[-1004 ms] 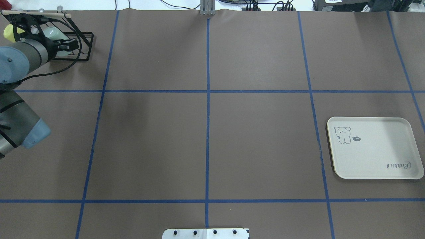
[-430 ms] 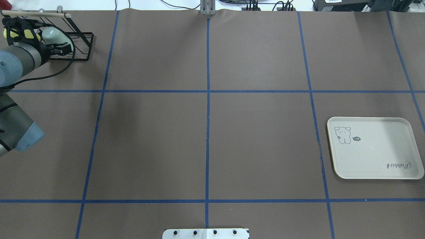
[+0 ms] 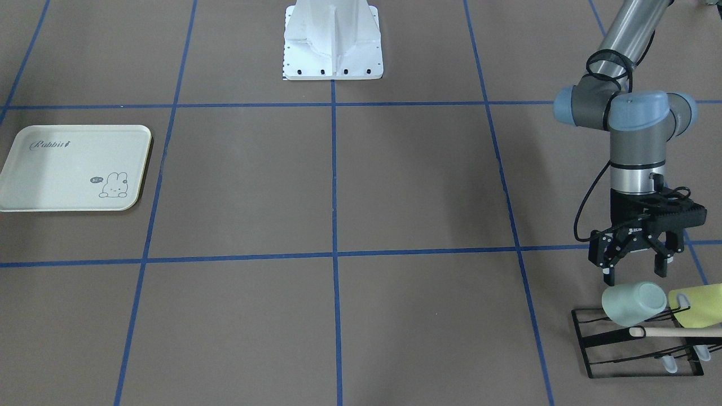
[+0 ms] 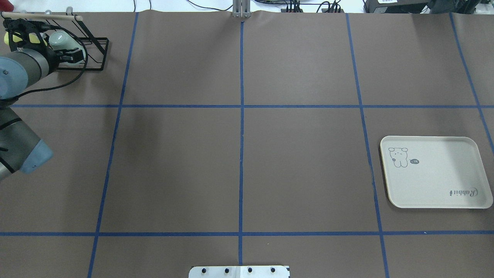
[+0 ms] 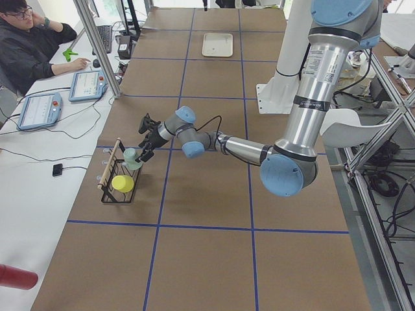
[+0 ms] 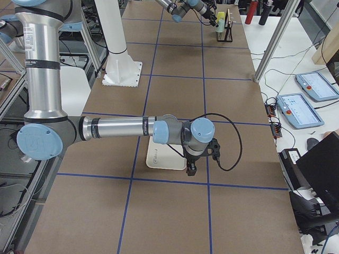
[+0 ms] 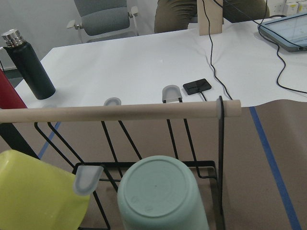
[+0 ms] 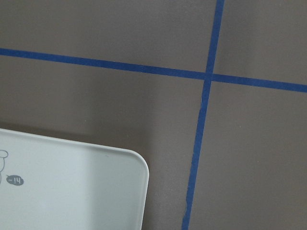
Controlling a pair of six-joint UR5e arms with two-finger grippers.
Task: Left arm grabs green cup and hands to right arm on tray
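Note:
The pale mint-green cup (image 3: 634, 303) lies tilted on the black wire rack (image 3: 637, 349), its base (image 7: 160, 191) filling the bottom of the left wrist view. My left gripper (image 3: 633, 269) hangs open just above and behind the green cup, its fingers spread to either side and not touching it. The cream Rabbit tray (image 4: 436, 173) lies flat at the table's other end with nothing on it. My right gripper (image 6: 190, 168) shows mainly in the exterior right view, low over the tray's (image 6: 159, 159) near edge. It is open.
A yellow-green cup (image 3: 699, 307) rests on the same rack beside the green one, under a wooden rod (image 7: 120, 112). A person (image 5: 32, 39) sits at a side desk with tablets and bottles. The robot's white base (image 3: 333, 39) stands at mid-table.
The left arm has shifted left and slightly toward the near edge, baring more of the green cup's base. Since 0.4 s ago it has barely moved.

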